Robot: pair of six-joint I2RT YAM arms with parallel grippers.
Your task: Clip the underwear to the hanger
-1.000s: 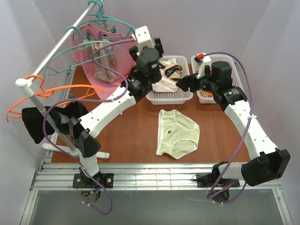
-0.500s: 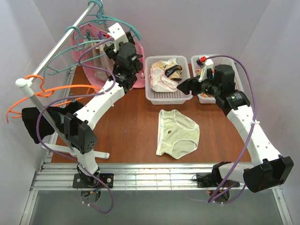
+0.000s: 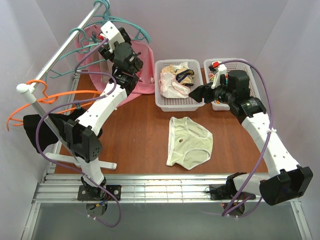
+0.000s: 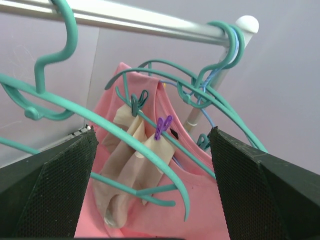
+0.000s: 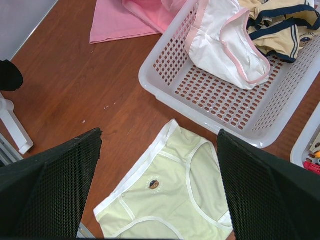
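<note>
A reddish-brown wooden tabletop (image 3: 140,135) is enclosed by pale lilac-grey walls on the far, left and right sides, and a slotted aluminium frame (image 3: 165,187) is fixed along its near edge, where both arm bases are bolted. The underwear (image 3: 190,141) is laid flat on the tabletop, right of the middle and toward the near edge, just in front of a white perforated basket (image 3: 180,103). Nothing is touching it. Pink-and-white underwear (image 5: 225,45) and a beige-and-black garment (image 5: 280,25) are held in that basket. A second white basket (image 3: 216,105) is set beside it at the far right corner.

Along the left edge a silver rail (image 3: 65,50) is raised above the tabletop. An orange hanger (image 3: 50,97) and a black garment (image 3: 40,127) are hung at its near end. Several teal hangers and a pink garment (image 3: 142,75) are gathered at its far end. The hanger (image 4: 107,124) is seen in the left wrist view as a long curved arm hung on the rail in front of the pink garment, with a purple clip (image 4: 161,126) and a teal clip (image 4: 139,101) on the hanger behind it.

The left gripper (image 4: 153,132) is raised at the far left corner, just short of the hangers, its jaws spread wide with nothing pinched. The right gripper (image 5: 160,132) is held above the tabletop between the basket and the underwear, jaws likewise spread and empty.
</note>
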